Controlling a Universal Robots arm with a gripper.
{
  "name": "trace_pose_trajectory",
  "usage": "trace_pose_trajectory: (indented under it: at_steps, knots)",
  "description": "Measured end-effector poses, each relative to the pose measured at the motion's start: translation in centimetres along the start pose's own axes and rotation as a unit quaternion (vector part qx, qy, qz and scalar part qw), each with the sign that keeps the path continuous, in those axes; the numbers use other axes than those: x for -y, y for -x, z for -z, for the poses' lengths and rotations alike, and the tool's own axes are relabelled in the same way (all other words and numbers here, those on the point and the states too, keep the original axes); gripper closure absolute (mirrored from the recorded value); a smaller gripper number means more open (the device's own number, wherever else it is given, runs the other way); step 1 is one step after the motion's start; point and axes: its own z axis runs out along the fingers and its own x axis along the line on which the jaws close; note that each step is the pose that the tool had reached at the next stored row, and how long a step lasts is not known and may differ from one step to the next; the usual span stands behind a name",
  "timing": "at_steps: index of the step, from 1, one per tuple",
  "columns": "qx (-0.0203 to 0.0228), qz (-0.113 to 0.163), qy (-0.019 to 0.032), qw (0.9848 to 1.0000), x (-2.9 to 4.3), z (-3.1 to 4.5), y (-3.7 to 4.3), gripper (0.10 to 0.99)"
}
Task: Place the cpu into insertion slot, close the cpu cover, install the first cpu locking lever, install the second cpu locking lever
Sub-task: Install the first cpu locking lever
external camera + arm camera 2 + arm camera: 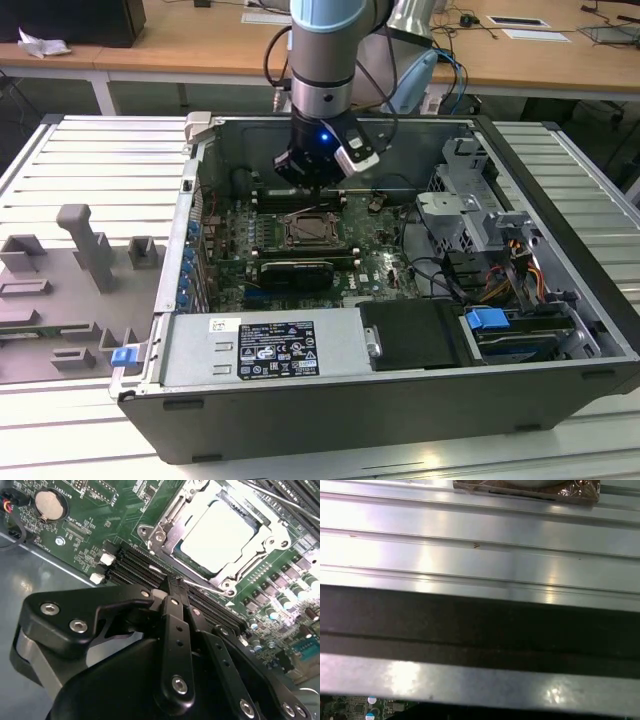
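Ribbed grey metal surface (90, 160). Open computer case (330, 400) laid flat on it, at middle. Grey fixture blocks (85, 250) set on surface at exterior view's left, just beside case.

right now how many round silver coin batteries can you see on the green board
1: a round silver coin battery sits in its black holder on the green motherboard in the second wrist view, away from the socket. Others may be hidden behind the pincer.

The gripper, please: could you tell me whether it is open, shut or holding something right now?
Gripper: shut, holding nothing, above the motherboard beside the cpu.
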Motion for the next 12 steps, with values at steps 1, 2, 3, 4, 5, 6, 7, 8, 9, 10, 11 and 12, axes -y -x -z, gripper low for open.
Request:
trace_pose_trajectory:
  at_steps: [1,2,3,4,5,6,7,8,9,10,11,12]
  knots:
    - [0.0000,0.000,0.0000,1.0000,0.01,-0.07,0.04,0.980]
    - [0.0000,0.000,0.0000,1.0000,0.02,-0.18,0.08,0.980]
    - [0.0000,0.000,0.0000,1.0000,0.04,-0.30,0.15,0.980]
    - [0.0000,0.000,0.0000,1.0000,0.05,-0.38,0.22,0.980]
    - [0.0000,0.000,0.0000,1.0000,0.08,-0.50,0.37,0.980]
    - [0.0000,0.000,-0.0001,1.0000,0.09,-0.57,0.46,0.980]
    - [0.0000,0.000,-0.0002,1.0000,0.11,-0.68,0.57,0.980]
    - [0.0000,0.000,-0.0004,1.0000,0.11,-0.71,0.57,0.980]
    - [-0.0001,0.000,-0.0006,1.0000,0.13,-0.72,0.57,0.980]
    - [-0.0001,0.000,-0.0006,1.0000,0.15,-0.74,0.57,0.980]
    - [0.0000,0.000,-0.0006,1.0000,0.16,-0.77,0.57,0.980]
    - [0.0001,0.000,-0.0006,1.0000,0.17,-0.82,0.57,0.980]
